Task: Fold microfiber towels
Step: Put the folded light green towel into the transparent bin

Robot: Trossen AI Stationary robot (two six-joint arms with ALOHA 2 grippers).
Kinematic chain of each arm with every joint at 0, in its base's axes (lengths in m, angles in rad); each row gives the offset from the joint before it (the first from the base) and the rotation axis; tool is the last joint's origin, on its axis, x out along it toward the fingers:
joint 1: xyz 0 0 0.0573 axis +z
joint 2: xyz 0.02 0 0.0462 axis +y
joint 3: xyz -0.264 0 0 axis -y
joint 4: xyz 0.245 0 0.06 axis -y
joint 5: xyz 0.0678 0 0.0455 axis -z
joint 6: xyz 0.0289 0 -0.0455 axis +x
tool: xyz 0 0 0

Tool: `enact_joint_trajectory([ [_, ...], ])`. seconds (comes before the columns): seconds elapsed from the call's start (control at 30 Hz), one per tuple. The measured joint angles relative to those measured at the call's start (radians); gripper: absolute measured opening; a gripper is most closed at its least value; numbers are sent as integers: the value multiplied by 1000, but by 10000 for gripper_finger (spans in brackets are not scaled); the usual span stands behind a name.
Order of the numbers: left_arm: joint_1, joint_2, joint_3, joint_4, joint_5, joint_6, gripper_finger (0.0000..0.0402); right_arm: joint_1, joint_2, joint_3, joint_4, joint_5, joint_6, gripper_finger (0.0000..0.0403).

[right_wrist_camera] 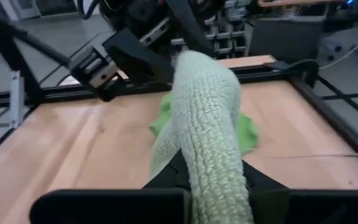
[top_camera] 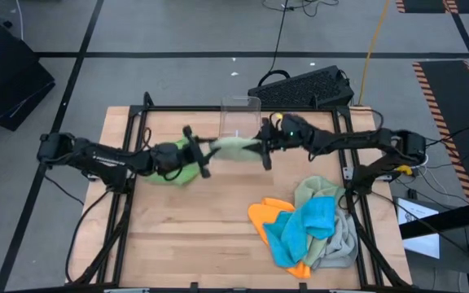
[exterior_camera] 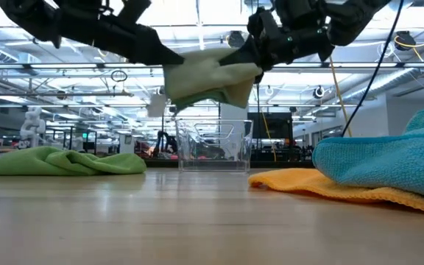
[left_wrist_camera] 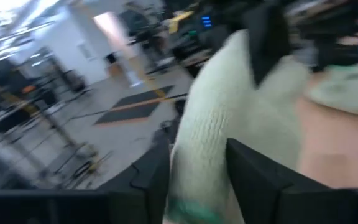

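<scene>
The sage green towel [top_camera: 233,146] hangs in the air above the far middle of the table [top_camera: 194,244], stretched between the two arms just in front of the clear plastic bin [top_camera: 238,114]. It is a soft, nubbly cloth, its looped weave plain in the right wrist view, and it sags in a loose drape. The right gripper [top_camera: 265,146] is clamped tight on its right end. The left gripper [top_camera: 199,151] stands at its left end with the cloth running between its fingers, but whether they pinch it or have slackened I cannot tell. The step looks like handing over one towel from the left gripper to the right; next, the left gripper needs to draw clear and leave the cloth to the right one. Below the left arm lies the bright green towel [top_camera: 184,169], crumpled. At the near right sits a heap: the blue towel [top_camera: 306,226] on the orange towel [top_camera: 267,216], with the light grey towel [top_camera: 340,240] beside them.
</scene>
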Motion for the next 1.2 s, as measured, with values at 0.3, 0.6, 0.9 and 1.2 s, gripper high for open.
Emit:
enact_joint_trajectory([
  [0.3,127,-127,-1,-39,-1,-54,188,-186,2,21,-16,-112,41,13],
  [0.6,192,-104,-1,-125,205,-172,189,-277,1,129,-168,-133,-27,13],
  [0.9,132,124,212,-437,306,-164,202,-339,2,164,-263,-187,-42,13],
  [1.2,111,222,366,-590,176,-122,267,-350,2,164,-305,-152,-61,13],
])
